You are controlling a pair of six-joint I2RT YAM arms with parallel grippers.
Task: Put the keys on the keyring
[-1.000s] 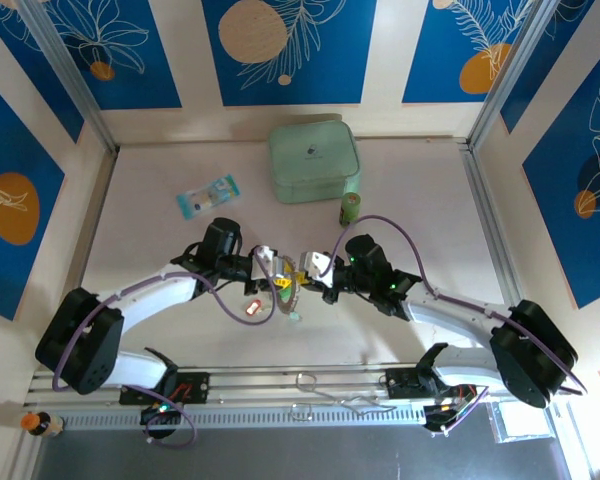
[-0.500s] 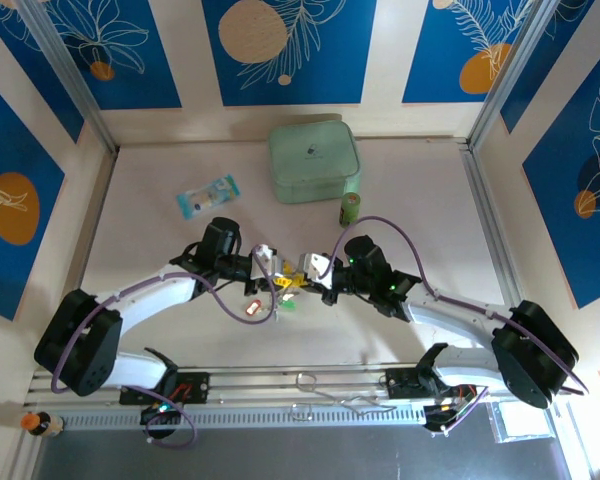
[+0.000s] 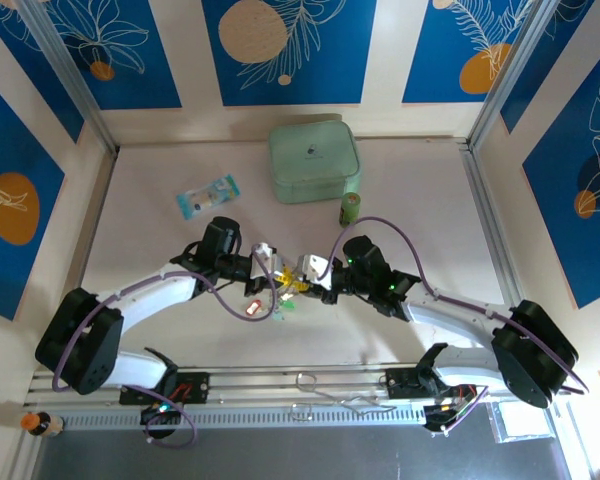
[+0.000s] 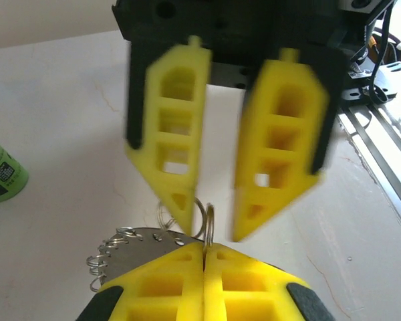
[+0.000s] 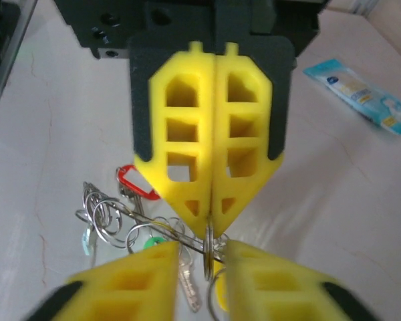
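Blue panels with leaf drawings stand around the pale counter. A mint-green case and a green bottle stand toward its far edge. Both arms meet near the middle of the counter, a little toward the near edge.

The left pincer is fully closed and grips a thin metal ring edge-on between its tips. I cannot tell if this ring belongs to one key or to the keyring itself. The right pincer faces it with its fingers apart, one on each side of that thin ring, and it holds nothing.

The keyring, with its beaded edge, hangs just beside the left tips. The keys are gathered under the two pincers, tangled with several small rings. A red-headed key lies on the counter a little nearer the near edge.

I judge that the threading is in progress and not finished. How many keys already sit on the keyring I cannot count, because the metal loops overlap. The red one seems to remain, and each loose key must be slid on.
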